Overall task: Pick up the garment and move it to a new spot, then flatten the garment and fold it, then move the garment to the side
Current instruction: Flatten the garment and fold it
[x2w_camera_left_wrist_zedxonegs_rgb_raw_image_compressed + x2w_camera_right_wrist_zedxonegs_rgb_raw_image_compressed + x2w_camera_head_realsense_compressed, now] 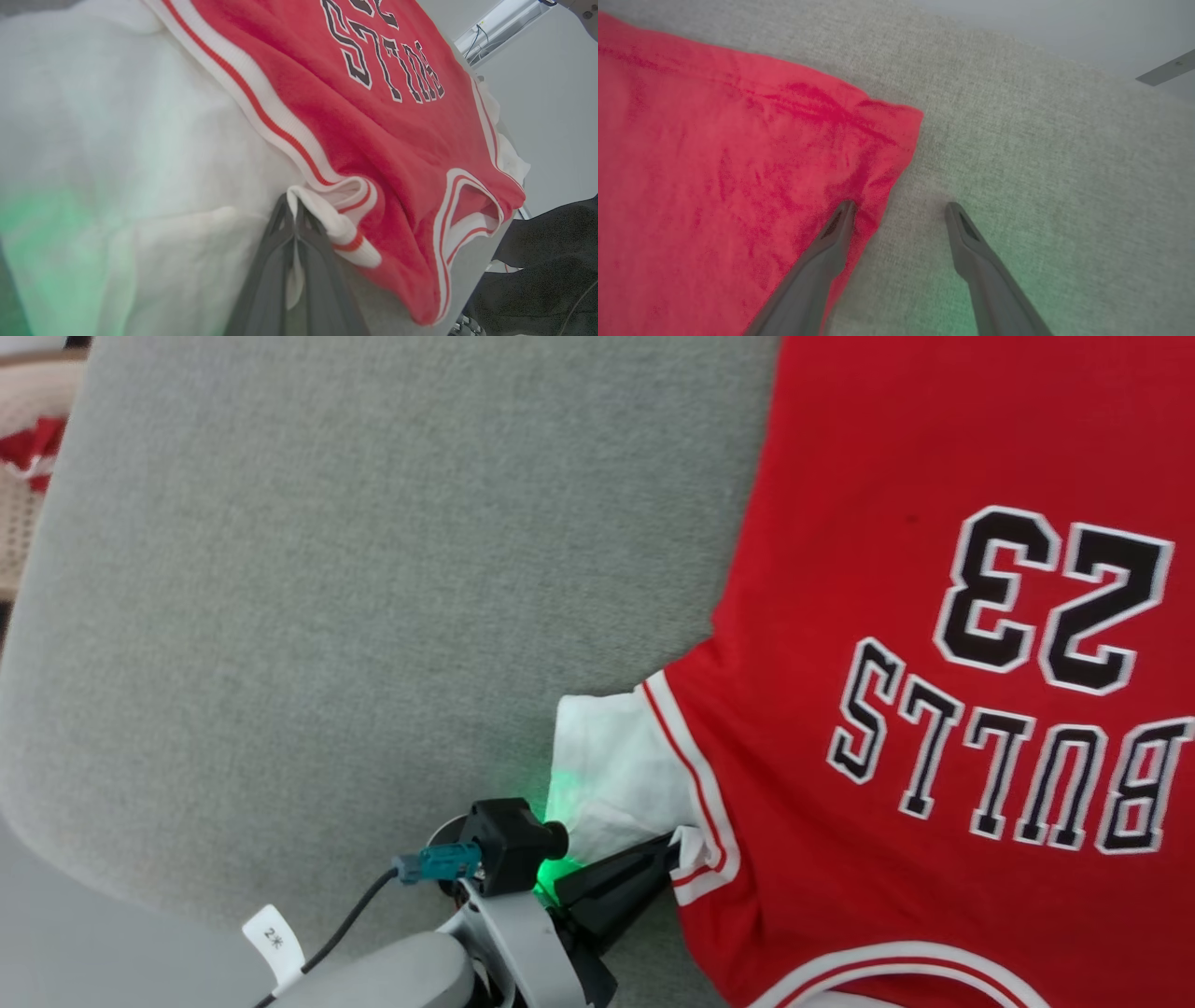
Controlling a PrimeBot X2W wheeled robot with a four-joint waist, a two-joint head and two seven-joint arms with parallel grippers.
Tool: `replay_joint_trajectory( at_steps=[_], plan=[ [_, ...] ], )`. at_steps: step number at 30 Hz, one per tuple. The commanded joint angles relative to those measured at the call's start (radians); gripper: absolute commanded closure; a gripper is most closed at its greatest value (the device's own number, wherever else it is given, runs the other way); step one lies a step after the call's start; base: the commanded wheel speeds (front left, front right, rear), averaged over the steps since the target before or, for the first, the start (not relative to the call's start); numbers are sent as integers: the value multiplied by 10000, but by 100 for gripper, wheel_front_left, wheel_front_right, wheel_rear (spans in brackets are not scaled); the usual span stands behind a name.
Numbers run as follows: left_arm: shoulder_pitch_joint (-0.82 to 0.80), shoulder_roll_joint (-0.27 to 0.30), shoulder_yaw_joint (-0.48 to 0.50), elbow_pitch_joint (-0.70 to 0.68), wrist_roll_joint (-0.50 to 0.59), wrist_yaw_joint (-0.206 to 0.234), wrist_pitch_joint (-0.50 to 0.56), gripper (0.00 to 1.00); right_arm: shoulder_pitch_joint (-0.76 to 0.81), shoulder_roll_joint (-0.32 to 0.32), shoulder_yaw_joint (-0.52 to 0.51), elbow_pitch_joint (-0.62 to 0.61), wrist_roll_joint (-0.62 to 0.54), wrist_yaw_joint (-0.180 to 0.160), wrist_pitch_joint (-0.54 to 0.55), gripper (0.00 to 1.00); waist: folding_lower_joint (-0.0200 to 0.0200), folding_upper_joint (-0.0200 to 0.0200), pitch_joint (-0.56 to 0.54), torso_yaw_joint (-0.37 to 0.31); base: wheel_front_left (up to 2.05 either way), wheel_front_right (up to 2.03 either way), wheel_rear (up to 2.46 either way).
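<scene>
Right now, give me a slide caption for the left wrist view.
Left gripper shut on the red jersey at its striped sleeve edge.

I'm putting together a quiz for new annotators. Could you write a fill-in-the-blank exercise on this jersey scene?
The left gripper is ___ (open or shut) on the striped sleeve trim of the garment. The right gripper, at the garment's red corner, is ___ (open or shut). The number on the garment reads ___. The garment lies on a ___ upholstered surface.
Missing words: shut; open; 23; grey.
</scene>
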State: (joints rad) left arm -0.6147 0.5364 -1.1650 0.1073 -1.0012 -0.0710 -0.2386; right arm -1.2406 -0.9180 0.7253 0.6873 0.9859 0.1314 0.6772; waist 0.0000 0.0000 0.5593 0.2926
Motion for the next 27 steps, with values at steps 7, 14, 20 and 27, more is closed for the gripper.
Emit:
replay_joint_trajectory(
  at_steps=[7, 14, 20, 27],
  plan=[
    [275, 212, 9, 928, -189, 1, 88, 100, 137, 396, 509, 420, 426, -3, 550, 100, 0, 0, 370, 475, 0, 0, 0],
    [279, 314, 257, 1014, -260, -161, -63, 100, 311, 91, 649, 147, 882, -6, 60, 100, 0, 0, -138, 181, 0, 0, 0],
    [487, 418, 625, 942, -338, -244, -179, 100, 778, -453, 976, -859, 1386, -10, -549, 100, 0, 0, -893, -310, 0, 0, 0],
    [851, 697, 913, 802, -352, -266, -232, 100, 2275, -1653, 1669, -2794, 2113, -13, -1027, 100, 0, 0, -1703, -1010, 0, 0, 0]
  ],
)
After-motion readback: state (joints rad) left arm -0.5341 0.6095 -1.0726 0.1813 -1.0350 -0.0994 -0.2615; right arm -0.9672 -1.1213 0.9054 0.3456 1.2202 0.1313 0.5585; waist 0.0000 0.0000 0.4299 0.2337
